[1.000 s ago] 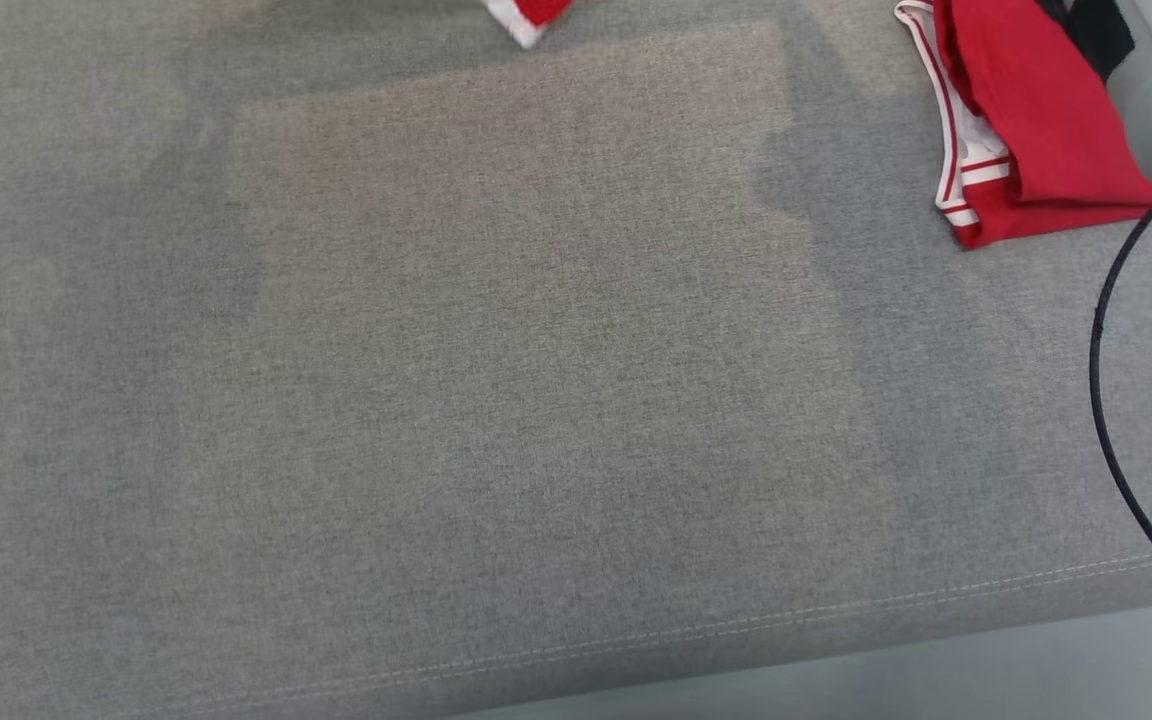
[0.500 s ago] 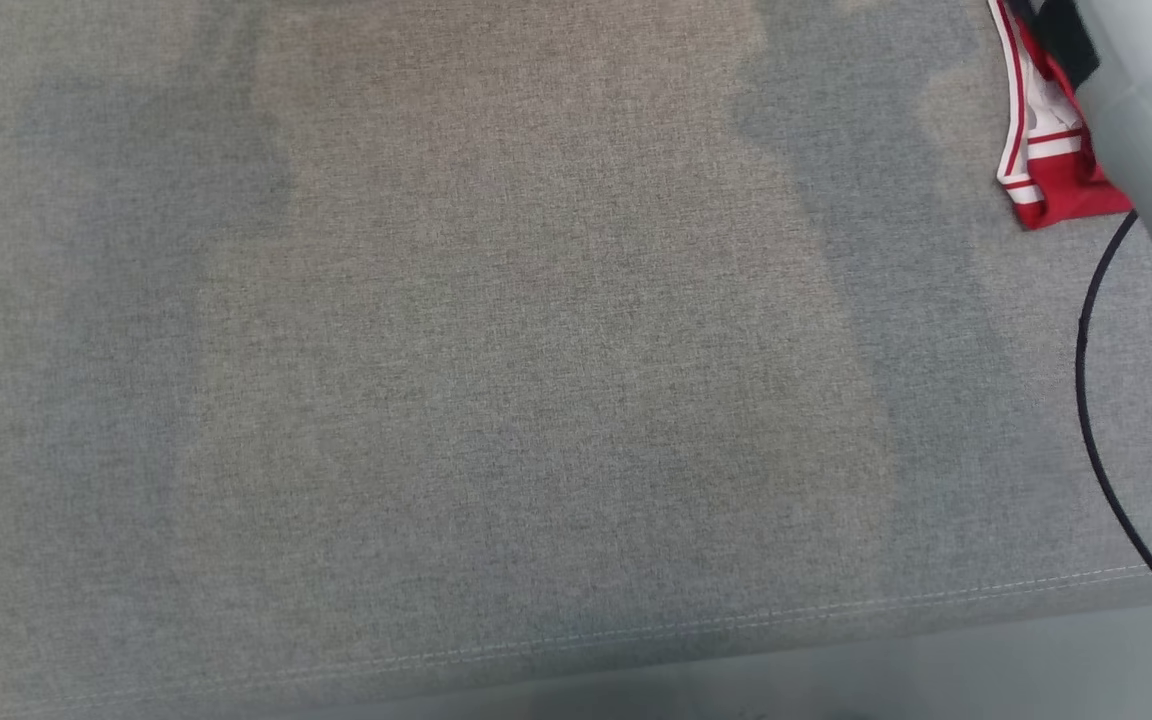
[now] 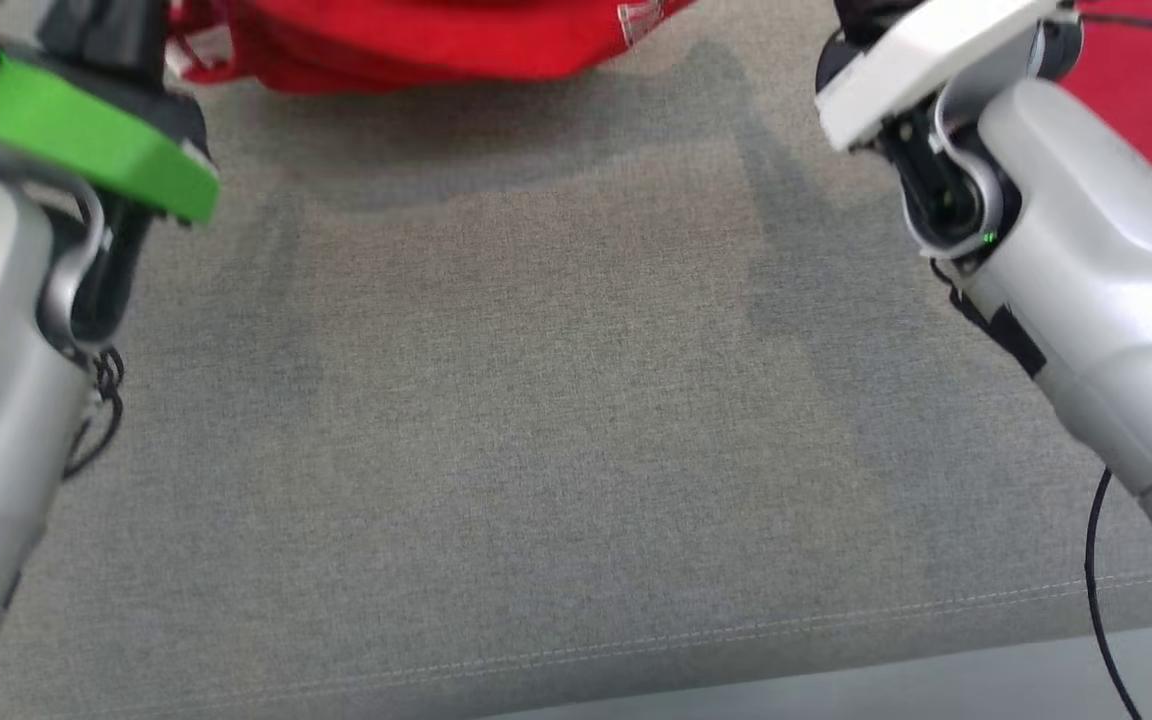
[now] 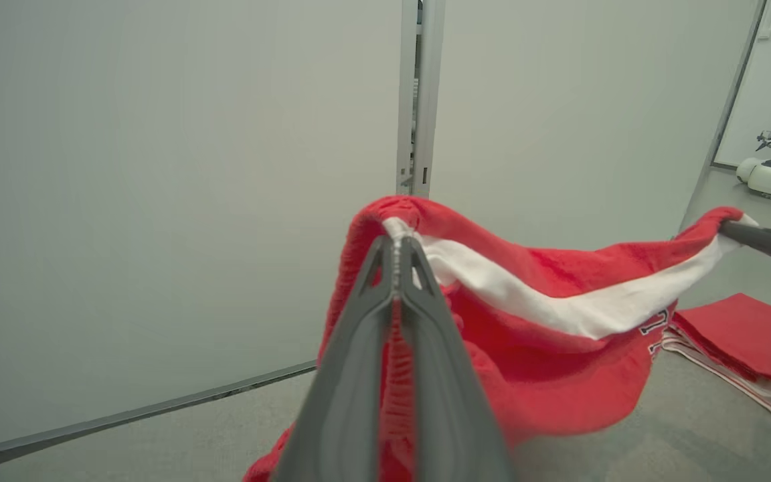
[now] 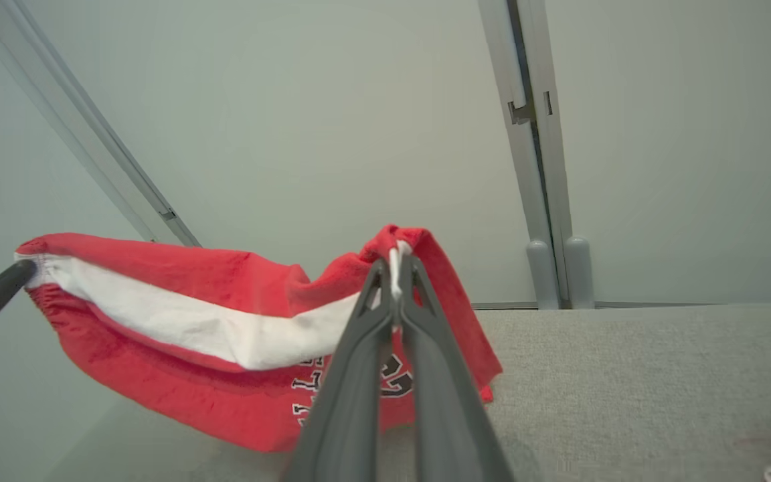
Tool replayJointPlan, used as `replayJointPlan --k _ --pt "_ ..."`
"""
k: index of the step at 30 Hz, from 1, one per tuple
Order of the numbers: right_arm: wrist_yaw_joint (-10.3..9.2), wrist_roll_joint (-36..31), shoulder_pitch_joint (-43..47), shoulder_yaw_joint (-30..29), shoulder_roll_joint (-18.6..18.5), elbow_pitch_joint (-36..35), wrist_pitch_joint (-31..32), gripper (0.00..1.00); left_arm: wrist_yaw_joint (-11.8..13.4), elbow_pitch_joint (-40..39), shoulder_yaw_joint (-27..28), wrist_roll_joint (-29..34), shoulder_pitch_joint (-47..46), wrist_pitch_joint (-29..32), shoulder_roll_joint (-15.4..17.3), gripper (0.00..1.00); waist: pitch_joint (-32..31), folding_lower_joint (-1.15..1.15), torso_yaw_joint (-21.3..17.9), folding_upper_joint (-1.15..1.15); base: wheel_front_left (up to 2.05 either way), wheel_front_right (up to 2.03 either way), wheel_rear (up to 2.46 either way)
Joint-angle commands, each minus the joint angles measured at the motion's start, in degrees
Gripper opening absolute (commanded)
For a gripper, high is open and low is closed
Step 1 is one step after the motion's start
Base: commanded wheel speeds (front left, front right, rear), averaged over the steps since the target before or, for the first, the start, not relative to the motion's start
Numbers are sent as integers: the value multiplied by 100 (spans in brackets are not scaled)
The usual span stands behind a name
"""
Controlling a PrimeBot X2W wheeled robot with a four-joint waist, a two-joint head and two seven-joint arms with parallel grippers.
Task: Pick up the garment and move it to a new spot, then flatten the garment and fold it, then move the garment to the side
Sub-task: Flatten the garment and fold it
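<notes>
The garment [image 4: 546,281] is a pair of red shorts with a white side stripe and black lettering. It hangs stretched between my two grippers above the grey cushion [image 3: 556,400]. My left gripper [image 4: 397,244] is shut on the waistband end of the stripe. My right gripper [image 5: 397,264] is shut on the leg-hem end. In the head view the garment [image 3: 416,40] shows along the top edge, between my left arm [image 3: 6,300] and my right arm [image 3: 1066,250]. Its lower edge hangs near the cushion; contact is unclear.
A stack of folded red clothes [image 4: 747,341] with white striped trim lies on the cushion to the right, also seen as red cloth [image 3: 1146,100]. A black cable [image 3: 1096,560] hangs at the right. The cushion's front seam [image 3: 636,640] is near. A pale wall [image 5: 332,120] stands behind.
The head camera's picture has shifted. Both arms have come into it, and the red garment now hangs along its top edge between them.
</notes>
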Motion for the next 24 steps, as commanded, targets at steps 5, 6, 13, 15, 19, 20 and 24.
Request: replayJointPlan --k 5,6,13,15,19,20,24 --pt "-1 31 1144 -97 -264 -530 -25 0 95 -638 553 329 1457 -13 -116 0 -586 0 -7 0 0 0 0" --pt "-1 9 1361 -120 -299 -622 -24 0 91 -739 640 386 1720 -13 -130 0 -649 0 -5 0 0 0 0" --pt "-1 -246 2591 -483 -450 -1169 -25 0 222 -1335 1303 669 3213 -12 -365 0 -971 0 32 0 0 0 0" --pt "-1 -311 2905 -619 -458 -1302 -24 0 222 -1521 1527 702 3591 -13 -487 0 -1050 0 39 0 0 0 0" --pt "-1 -370 3515 -846 -478 -1551 -25 0 156 -1731 1725 734 4322 -13 -748 0 -1178 0 81 0 0 0 0" --pt "-1 -393 3648 -842 -495 -1597 -25 0 144 -1757 1763 760 4453 -12 -811 0 -1208 0 98 0 0 0 0" --pt "-1 -421 4134 -905 -515 -1725 -25 0 102 -1687 1923 837 5017 -13 -1135 0 -1313 0 132 0 0 0 0"
